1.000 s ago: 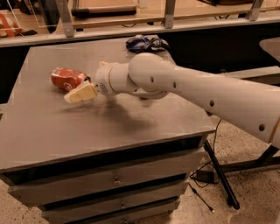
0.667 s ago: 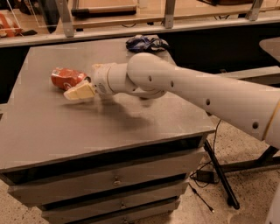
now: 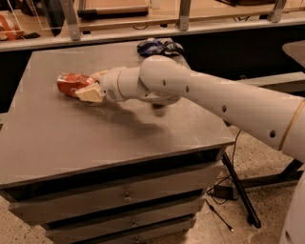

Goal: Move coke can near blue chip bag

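Observation:
The coke can (image 3: 71, 83), red and dented, lies on its side on the grey table (image 3: 95, 138) at the far left. My gripper (image 3: 91, 85) is at the can's right end, low over the table top, and the white arm (image 3: 214, 102) reaches in from the right. The can's right end is hidden behind the gripper. The blue chip bag (image 3: 159, 46), dark blue and wrinkly, lies at the table's far edge, well to the right of the can and behind the arm.
The table is a drawer cabinet with drawer fronts (image 3: 124, 195) facing me. A wooden shelf with metal posts (image 3: 184, 14) runs behind it. A black stand leg and cables (image 3: 238, 190) lie on the floor to the right.
The gripper has edged slightly in toward the can. The can and the chip bag have stayed in place.

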Robot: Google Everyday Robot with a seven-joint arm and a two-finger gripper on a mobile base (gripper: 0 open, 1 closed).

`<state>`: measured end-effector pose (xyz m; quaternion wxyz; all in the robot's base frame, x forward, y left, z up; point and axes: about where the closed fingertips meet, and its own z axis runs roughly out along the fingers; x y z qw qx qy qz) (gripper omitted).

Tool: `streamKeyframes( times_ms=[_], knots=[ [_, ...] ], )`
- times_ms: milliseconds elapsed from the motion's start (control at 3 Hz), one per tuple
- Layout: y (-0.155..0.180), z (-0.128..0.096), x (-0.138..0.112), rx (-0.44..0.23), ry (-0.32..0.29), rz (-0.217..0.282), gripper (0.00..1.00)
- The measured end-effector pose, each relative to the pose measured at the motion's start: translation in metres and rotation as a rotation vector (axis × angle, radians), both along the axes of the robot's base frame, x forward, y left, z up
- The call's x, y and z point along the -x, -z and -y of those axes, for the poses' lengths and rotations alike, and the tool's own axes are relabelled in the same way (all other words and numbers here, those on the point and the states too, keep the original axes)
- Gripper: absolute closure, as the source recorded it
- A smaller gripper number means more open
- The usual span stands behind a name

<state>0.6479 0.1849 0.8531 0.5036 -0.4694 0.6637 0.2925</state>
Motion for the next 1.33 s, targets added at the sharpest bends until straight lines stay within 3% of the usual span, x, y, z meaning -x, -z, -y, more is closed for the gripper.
streamKeyframes(
  times_ms=[333, 1000, 1333],
  knots=[
    [-0.010, 0.028, 0.020, -0.010, 0.061, -0.007, 1.00],
    [-0.023, 0.090, 0.070, 0.020, 0.230, -0.019, 1.00],
    [-0.036, 0.125, 0.088, 0.029, 0.358, 0.000, 1.00]
  ],
)
